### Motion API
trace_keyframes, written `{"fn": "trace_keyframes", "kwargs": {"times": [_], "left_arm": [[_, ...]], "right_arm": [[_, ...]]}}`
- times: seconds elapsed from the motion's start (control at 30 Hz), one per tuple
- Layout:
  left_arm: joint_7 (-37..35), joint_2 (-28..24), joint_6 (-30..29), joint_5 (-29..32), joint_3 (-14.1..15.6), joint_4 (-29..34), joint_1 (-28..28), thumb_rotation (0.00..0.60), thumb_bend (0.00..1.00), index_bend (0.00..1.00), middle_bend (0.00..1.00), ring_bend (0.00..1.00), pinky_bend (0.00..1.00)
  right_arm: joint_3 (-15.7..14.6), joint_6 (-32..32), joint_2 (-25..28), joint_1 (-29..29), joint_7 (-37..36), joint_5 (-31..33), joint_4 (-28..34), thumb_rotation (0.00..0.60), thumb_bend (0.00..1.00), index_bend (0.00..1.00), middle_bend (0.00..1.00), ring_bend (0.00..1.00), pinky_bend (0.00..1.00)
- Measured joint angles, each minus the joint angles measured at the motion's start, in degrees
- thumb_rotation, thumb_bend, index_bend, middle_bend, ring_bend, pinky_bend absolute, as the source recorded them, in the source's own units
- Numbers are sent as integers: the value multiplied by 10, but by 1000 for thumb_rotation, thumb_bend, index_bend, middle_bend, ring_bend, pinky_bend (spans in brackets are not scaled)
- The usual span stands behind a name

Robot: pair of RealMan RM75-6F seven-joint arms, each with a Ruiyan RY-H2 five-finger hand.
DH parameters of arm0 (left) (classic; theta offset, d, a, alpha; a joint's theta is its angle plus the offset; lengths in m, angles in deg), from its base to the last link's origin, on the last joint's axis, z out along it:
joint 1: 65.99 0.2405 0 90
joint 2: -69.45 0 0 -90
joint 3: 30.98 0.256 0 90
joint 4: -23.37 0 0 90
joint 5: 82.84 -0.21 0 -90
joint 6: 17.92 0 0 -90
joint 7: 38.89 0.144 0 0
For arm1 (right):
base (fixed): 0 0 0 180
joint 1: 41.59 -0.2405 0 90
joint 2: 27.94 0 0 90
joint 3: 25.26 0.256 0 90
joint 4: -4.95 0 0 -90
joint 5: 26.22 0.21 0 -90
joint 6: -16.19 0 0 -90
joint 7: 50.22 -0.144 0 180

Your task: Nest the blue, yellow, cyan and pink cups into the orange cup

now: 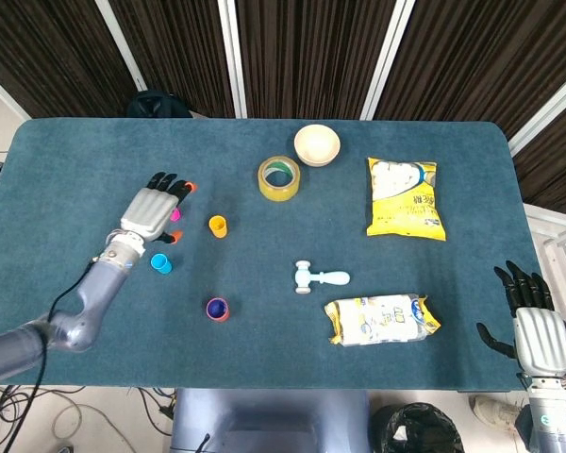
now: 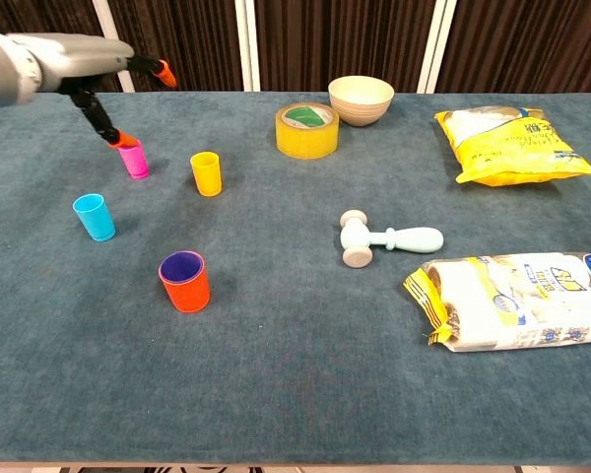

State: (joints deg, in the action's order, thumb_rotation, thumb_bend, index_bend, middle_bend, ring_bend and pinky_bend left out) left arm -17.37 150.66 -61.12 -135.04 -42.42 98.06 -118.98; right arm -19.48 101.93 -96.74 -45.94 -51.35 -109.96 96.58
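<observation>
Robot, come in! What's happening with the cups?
Left hand open over pink cup. Right hand idle. Blue inside orange cup. Nothing blocking.

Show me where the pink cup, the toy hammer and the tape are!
pink cup [image 2: 135, 161]: chest view, on its side wall.
toy hammer [image 2: 357, 239]: chest view, on its head.
tape [image 2: 307, 137]: chest view, on its yellow outer side.
</observation>
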Motion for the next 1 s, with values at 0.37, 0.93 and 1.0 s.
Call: {"fn": "trace_keyframes", "kwargs": {"times": [0.37, 0.93, 1.0], "left_arm": [[45, 88, 41, 77, -4, -96, -51, 600, 222, 217, 136, 0, 10], [77, 149, 51, 100, 5, -165, -82, 600, 276, 332, 146, 0, 11], [81, 153, 47, 102, 5, -169, -84, 600, 277, 341, 149, 0, 11]], "right_arm": [[4, -5, 1, -1, -6, 9, -5, 600, 325, 106, 44, 96, 3], [7, -6, 0, -1, -7, 16, -7, 600, 325, 106, 44, 96, 3], [7, -6, 0, -1, -7, 16, -7, 600, 324, 106, 44, 96, 3]]}}
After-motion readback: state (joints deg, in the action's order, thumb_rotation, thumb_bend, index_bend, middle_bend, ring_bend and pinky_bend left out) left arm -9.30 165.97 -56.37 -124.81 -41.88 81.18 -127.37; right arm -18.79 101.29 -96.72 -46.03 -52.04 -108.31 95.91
